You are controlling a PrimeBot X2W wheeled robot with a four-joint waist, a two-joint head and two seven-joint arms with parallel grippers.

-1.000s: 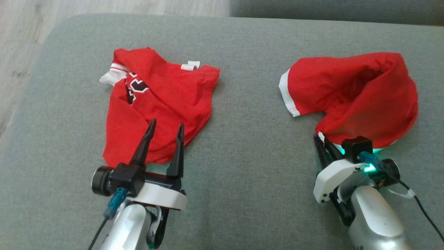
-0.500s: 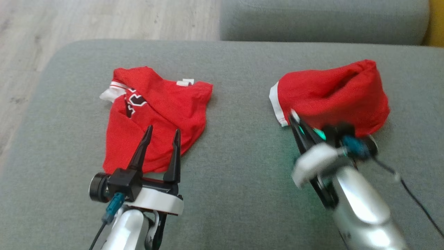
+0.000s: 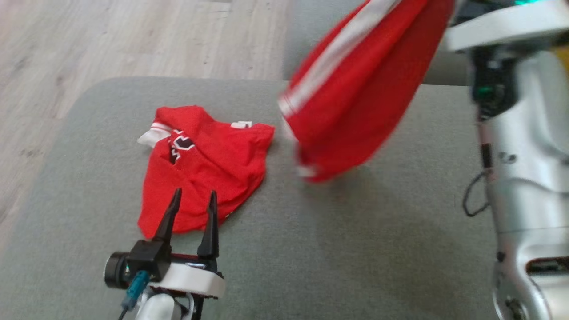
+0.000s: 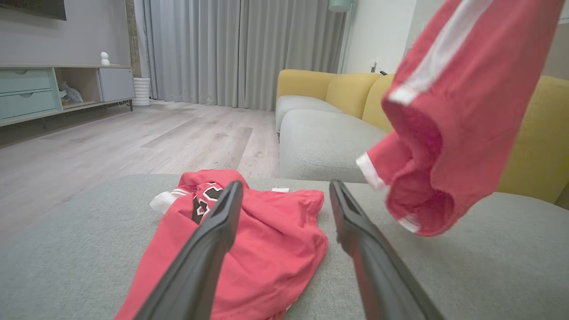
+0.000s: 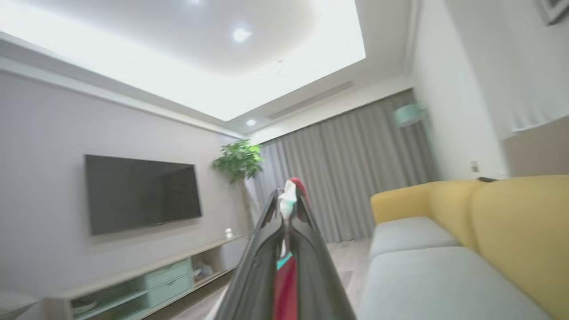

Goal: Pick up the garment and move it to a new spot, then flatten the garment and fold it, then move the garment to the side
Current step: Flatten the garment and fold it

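Raised off the grey cushion (image 3: pixel 355 249) where it lay a second ago, the striped red garment (image 3: pixel 355 89) now hangs in the air above the cushion's far right part. The right gripper (image 5: pixel 288 202) is closed tight, with the fabric's edge pinched between its fingers. The left gripper (image 3: pixel 194 192) hovers low with its fingers spread wide and empty, just over the near edge of a second red garment (image 3: pixel 209 160), which lies crumpled on the cushion.

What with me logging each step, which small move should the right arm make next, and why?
Probably lower the hanging garment onto the bare cushion below it. The right gripper is shut on its edge, the cloth dangles bunched above the surface, and the other garment already lies further left.
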